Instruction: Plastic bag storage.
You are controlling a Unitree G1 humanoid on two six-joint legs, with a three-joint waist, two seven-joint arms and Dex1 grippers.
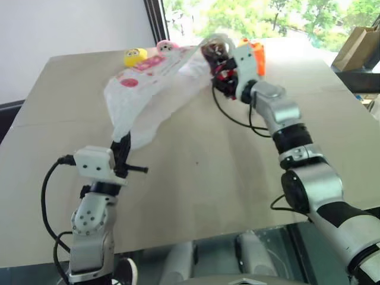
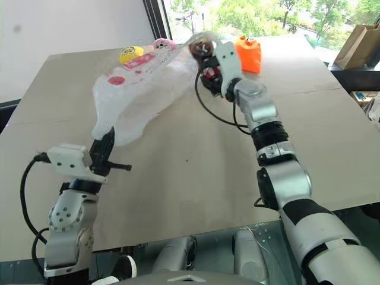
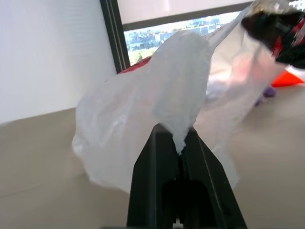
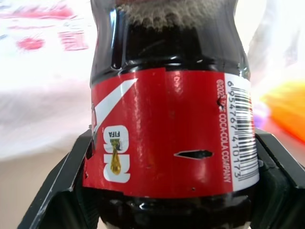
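The plastic bag (image 1: pixel 148 89), translucent white with red print, hangs stretched above the table between my two grippers. My left gripper (image 1: pixel 122 145) is shut on the bag's near edge, and a pinch of film shows between its fingertips (image 3: pixel 164 138). At the bag's far end my right gripper (image 1: pixel 224 70) is shut on a dark cola bottle (image 4: pixel 171 129) with a red label. Bag film lies over part of the bottle (image 2: pixel 200 46). Whether the bottle is inside the bag I cannot tell.
A yellow toy (image 1: pixel 135 56), a pink toy (image 1: pixel 167 45) and an orange pouch (image 2: pixel 248 53) stand near the far edge of the beige table (image 1: pixel 196 178). A brown paper bag (image 1: pixel 356 44) stands off the table at the far right.
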